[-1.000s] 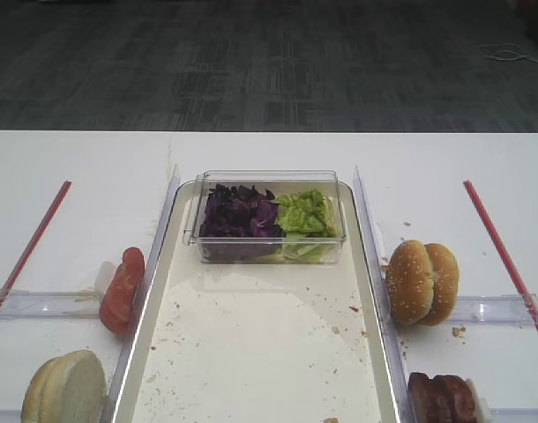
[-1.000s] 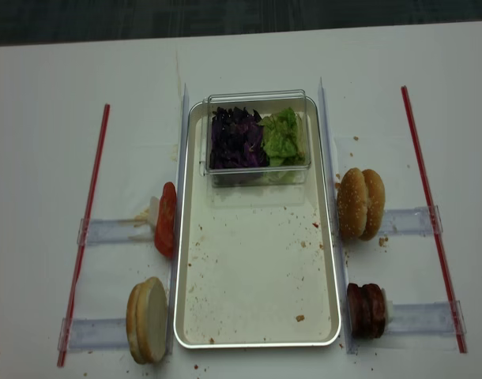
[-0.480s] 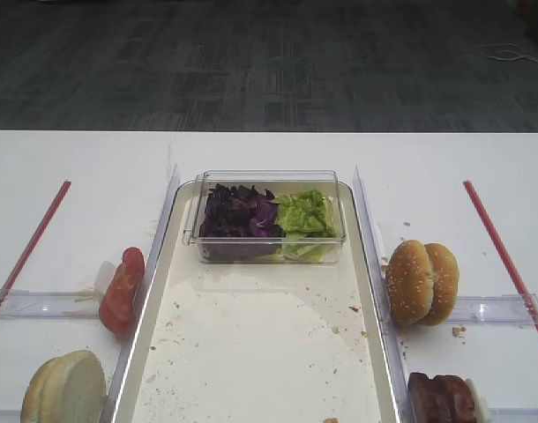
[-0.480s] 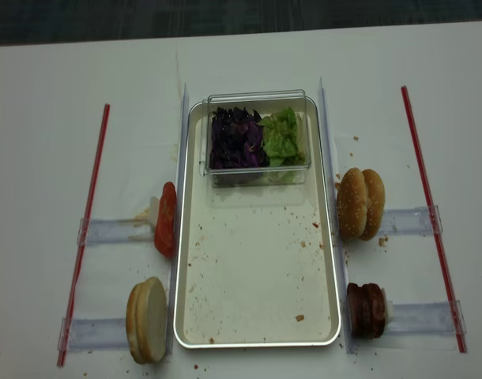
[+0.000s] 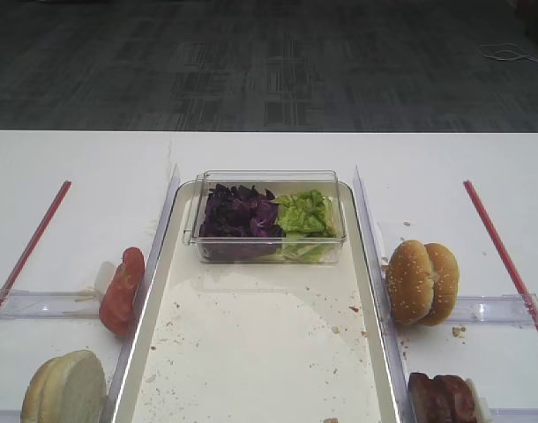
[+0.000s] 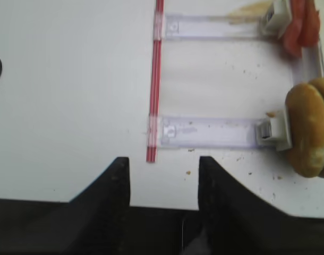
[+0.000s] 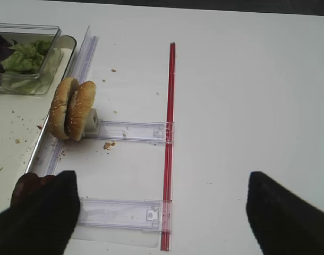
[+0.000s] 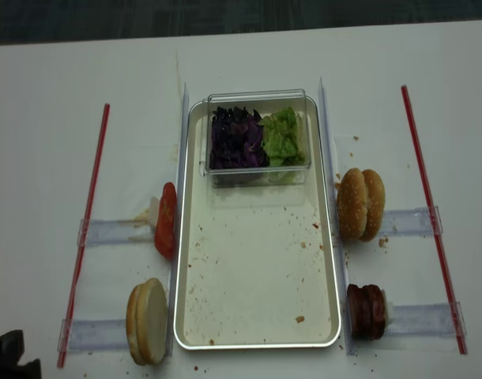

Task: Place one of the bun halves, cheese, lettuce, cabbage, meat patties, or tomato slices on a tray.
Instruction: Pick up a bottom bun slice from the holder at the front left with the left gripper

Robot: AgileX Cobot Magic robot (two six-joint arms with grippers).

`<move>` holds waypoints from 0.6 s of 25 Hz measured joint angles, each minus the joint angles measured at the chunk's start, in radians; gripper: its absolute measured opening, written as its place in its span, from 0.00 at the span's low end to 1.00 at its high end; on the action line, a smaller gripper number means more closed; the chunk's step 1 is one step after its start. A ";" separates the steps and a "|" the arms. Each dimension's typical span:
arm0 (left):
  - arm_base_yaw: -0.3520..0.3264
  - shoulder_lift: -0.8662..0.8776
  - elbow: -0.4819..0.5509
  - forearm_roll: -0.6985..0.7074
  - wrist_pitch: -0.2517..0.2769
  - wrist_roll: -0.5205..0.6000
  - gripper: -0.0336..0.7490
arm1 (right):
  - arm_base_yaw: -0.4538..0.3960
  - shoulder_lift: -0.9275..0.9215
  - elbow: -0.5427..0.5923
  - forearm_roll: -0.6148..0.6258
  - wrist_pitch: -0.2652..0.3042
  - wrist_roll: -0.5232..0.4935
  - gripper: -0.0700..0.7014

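A: Any writing or labels?

B: None legible anywhere. The tray was shiny metal, long and rectangular with a raised rim, its off-white floor speckled with crumbs. A clear plastic tub sat at its far end, holding dark purple shredded cabbage on the left and crinkly light green lettuce on the right.

A: The rest of the food?

B: All off the tray, standing on edge against clear plastic rails on the white table. To the left: orange-red tomato slices, and nearer, the pale smooth bun halves. To the right: sesame-seeded buns, and nearer, dark reddish-brown meat patties. Thin red strips ran down each outer side.

A: Grippers?

B: Left gripper hung over the table's near edge beside a red strip, black fingers parted, nothing between them. Right gripper was spread wide, holding nothing, both fingers well away from the patties.
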 joint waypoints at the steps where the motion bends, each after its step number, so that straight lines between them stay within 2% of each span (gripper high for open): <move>1: 0.000 0.056 0.000 0.004 -0.002 0.000 0.44 | 0.000 0.000 0.000 0.000 0.000 0.000 0.95; 9: 0.000 0.373 -0.004 0.032 -0.009 0.014 0.44 | 0.000 0.000 0.000 0.000 0.000 0.000 0.95; 15: 0.000 0.465 -0.008 0.026 -0.017 0.021 0.44 | 0.000 0.000 0.000 0.000 0.000 0.000 0.95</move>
